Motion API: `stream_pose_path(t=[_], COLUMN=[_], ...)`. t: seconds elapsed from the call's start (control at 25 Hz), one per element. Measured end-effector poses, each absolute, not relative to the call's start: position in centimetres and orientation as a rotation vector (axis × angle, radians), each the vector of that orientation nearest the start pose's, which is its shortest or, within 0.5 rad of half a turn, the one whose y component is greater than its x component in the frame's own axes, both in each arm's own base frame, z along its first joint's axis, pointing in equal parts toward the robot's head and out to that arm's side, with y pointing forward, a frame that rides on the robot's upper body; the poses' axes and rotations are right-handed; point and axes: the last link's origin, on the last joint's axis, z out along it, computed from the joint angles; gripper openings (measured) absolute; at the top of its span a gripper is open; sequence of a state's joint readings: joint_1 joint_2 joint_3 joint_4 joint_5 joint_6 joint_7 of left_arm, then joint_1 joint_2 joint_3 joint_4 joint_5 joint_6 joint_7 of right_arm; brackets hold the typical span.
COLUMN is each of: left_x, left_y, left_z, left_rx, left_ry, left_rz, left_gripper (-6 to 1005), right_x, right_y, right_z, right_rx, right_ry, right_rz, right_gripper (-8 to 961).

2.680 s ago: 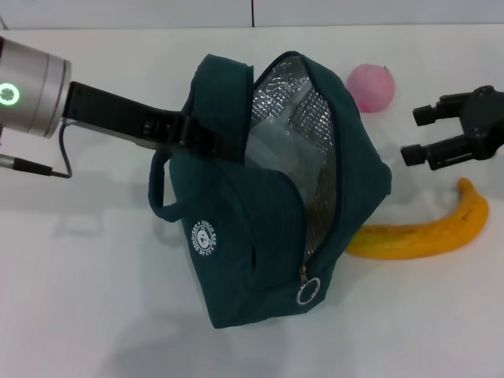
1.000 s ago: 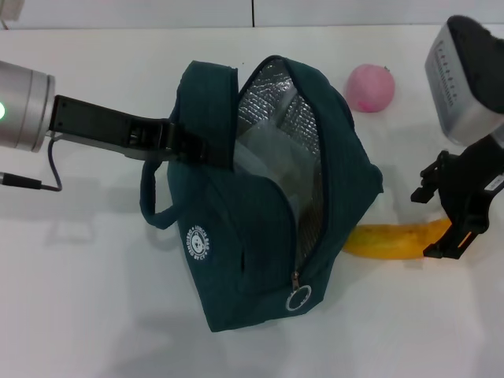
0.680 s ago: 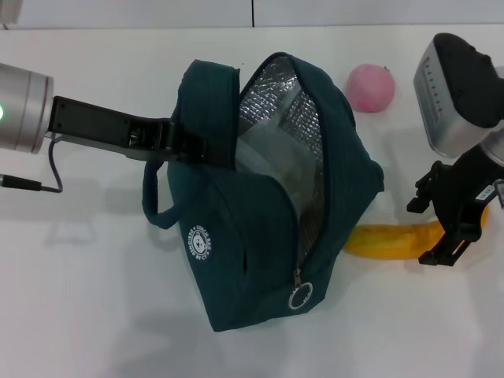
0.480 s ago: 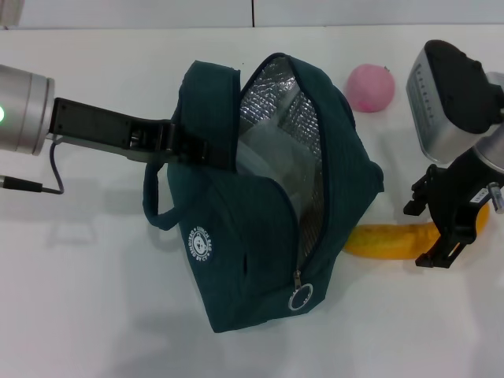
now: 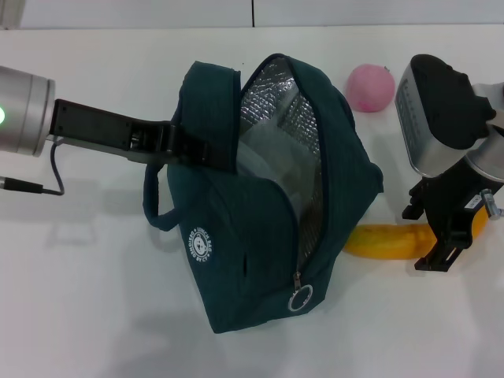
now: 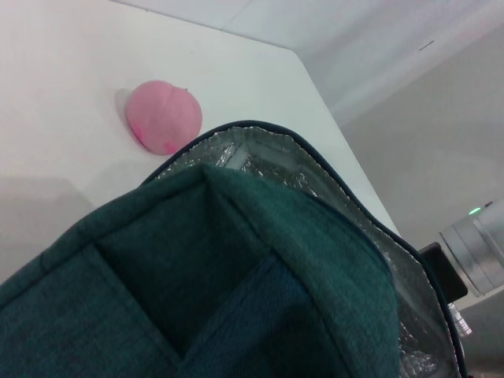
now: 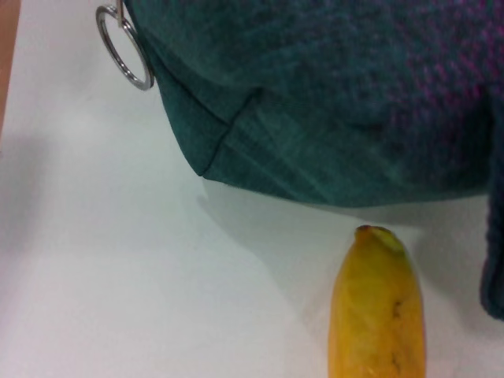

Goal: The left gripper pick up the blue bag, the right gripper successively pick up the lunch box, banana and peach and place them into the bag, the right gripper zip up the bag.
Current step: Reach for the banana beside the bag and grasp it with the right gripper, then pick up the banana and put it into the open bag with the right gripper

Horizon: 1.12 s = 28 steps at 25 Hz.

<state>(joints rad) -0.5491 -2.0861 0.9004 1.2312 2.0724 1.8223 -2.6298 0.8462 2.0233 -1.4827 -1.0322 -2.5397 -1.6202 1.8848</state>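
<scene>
Blue bag (image 5: 260, 213) with illegible round logo (image 5: 201, 243)

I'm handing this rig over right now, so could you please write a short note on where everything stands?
Left gripper: shut on the blue bag, holding its rim so the mouth gapes open.
Right gripper: open, lowered astride the banana, which lies on the table beside the bag.
Lunch box: something clear shows inside against the foil lining; apparently already packed.
Peach: on the table behind the bag, untouched.
Left to do: grasp and load the banana, then the peach, then pull the zipper ring shut.
</scene>
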Motion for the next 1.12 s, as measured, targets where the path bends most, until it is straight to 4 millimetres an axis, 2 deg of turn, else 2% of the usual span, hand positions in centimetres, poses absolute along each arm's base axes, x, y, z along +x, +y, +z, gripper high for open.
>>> stream_pose_path(t=[0.48,0.6,0.96,1.12], left_x=[-17.9,-17.9,-18.0,-18.1], left_y=[32.9,32.9,32.9,32.9], left_z=[4.8,4.8,4.9,4.9], left_rx=[-2.678,-2.678,-2.674,-2.673], left_ry=[-1.634,-1.633,-1.633,-1.635], left_rz=[-0.414,-0.414,-0.419,-0.418], left_gripper=[48,49,49,49], right_x=[16.5,16.6,16.1,16.3], right_y=[36.8,36.7,37.2,37.3], right_z=[-2.9,-3.1,-2.6,-2.0], right_rx=[-3.028,-3.024,-2.998,-2.971], right_ry=[-0.061,-0.074,-0.067,-0.053], right_rz=[-0.901,-0.916,-0.910,-0.959], right_gripper=[652,477,444,428])
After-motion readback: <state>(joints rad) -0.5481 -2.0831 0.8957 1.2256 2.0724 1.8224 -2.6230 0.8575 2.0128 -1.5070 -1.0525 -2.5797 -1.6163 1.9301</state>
